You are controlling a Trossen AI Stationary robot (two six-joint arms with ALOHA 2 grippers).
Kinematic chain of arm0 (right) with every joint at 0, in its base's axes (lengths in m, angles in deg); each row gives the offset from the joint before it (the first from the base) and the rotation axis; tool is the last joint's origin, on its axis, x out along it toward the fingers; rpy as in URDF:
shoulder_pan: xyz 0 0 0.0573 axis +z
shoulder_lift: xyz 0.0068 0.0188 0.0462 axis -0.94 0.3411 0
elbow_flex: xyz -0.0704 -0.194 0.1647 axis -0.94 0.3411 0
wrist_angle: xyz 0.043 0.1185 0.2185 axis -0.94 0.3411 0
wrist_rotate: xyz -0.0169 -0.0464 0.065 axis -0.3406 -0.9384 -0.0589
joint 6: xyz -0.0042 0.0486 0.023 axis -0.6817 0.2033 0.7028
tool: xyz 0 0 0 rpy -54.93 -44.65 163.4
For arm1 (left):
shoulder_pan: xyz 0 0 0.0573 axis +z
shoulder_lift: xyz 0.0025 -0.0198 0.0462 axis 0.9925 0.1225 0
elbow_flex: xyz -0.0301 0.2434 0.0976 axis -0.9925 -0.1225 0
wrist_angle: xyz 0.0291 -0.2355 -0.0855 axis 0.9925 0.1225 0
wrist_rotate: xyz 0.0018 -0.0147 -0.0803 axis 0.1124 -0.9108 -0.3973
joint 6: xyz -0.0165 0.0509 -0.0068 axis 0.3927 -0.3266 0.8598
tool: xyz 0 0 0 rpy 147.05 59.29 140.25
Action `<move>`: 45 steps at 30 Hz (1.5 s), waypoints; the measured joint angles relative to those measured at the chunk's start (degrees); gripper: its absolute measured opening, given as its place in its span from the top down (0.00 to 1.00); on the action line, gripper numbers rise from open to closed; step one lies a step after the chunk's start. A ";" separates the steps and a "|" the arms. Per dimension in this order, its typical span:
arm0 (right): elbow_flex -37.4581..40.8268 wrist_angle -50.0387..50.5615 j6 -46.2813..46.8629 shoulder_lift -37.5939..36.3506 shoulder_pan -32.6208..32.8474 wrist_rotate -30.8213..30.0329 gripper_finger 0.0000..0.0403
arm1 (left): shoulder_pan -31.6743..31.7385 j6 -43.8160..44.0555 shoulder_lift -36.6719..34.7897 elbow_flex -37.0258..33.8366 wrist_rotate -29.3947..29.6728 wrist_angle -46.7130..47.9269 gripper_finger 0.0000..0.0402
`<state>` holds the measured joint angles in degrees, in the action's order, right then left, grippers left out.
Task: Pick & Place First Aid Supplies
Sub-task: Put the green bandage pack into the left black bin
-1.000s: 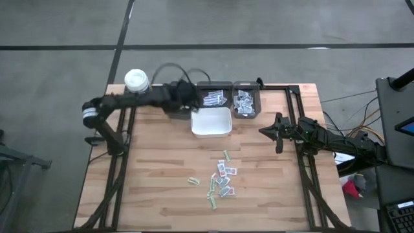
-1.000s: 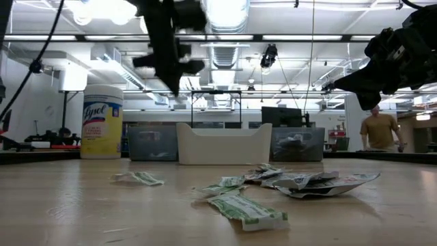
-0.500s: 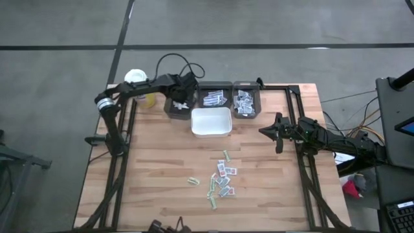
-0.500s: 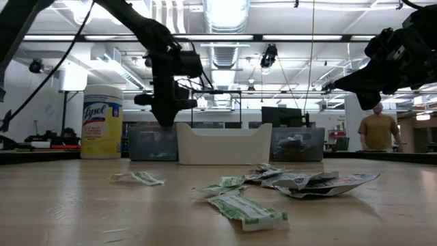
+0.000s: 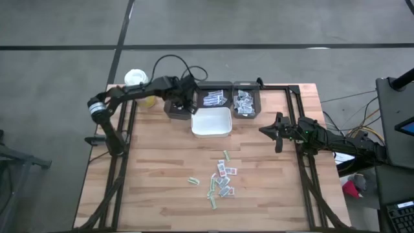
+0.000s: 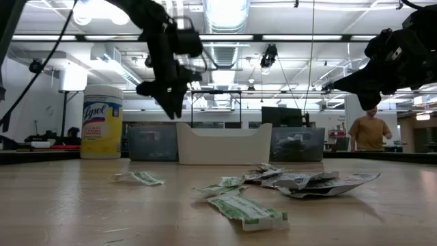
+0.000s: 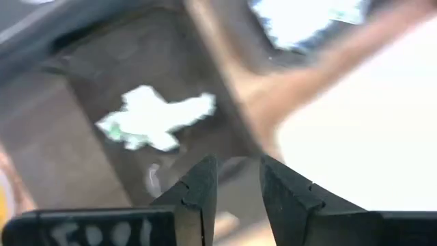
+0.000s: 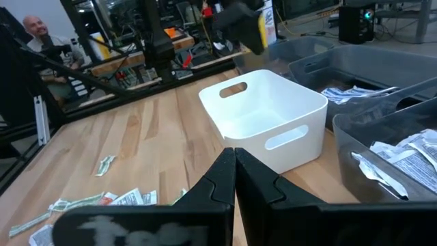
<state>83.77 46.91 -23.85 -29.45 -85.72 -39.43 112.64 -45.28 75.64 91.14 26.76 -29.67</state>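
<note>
The first aid supplies point(image 5: 221, 178) lie scattered as small flat packets on the wooden table's near middle, also in the low view point(image 6: 273, 183). My left gripper point(image 7: 237, 179) hangs open over the leftmost dark bin point(image 5: 172, 111) at the far edge, fingers slanting down, nothing between them. A few white-and-green packets lie on that bin's floor. Seen from above, my left gripper point(image 5: 188, 101) is over the bin's right part. My right gripper point(image 8: 234, 161) waits shut by the table's right edge point(image 5: 269, 130).
Two more dark bins point(image 5: 213, 98) point(image 5: 246, 101) holding packets stand at the far edge. A white tub point(image 5: 211, 122) stands in front of them. A yellow wipes bottle point(image 6: 102, 121) is at the far left corner. A person point(image 6: 371, 131) stands in the room behind.
My left gripper has come down from high above the table to just over the leftmost dark bin, and has tipped from pointing straight down to slanting. My right arm has kept still.
</note>
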 joint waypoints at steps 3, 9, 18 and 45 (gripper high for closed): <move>0.00 0.02 -0.12 -0.01 -0.01 -0.01 0.98 | -5.51 1.62 -2.86 0.00 -0.53 0.35 0.74; 0.01 0.04 -0.14 0.01 -0.01 0.01 0.98 | -24.32 6.22 -5.61 0.00 -1.17 0.42 0.74; 0.00 0.05 -0.97 0.03 -0.01 0.03 0.98 | -48.51 14.04 -0.93 -0.02 3.21 -0.46 0.74; 0.01 0.05 -0.55 0.01 0.00 0.14 0.98 | -51.44 33.58 16.61 0.27 -2.19 -3.09 0.74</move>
<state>83.78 46.96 -24.40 -29.44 -85.73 -39.29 61.20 -11.70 92.25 91.41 24.57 -32.76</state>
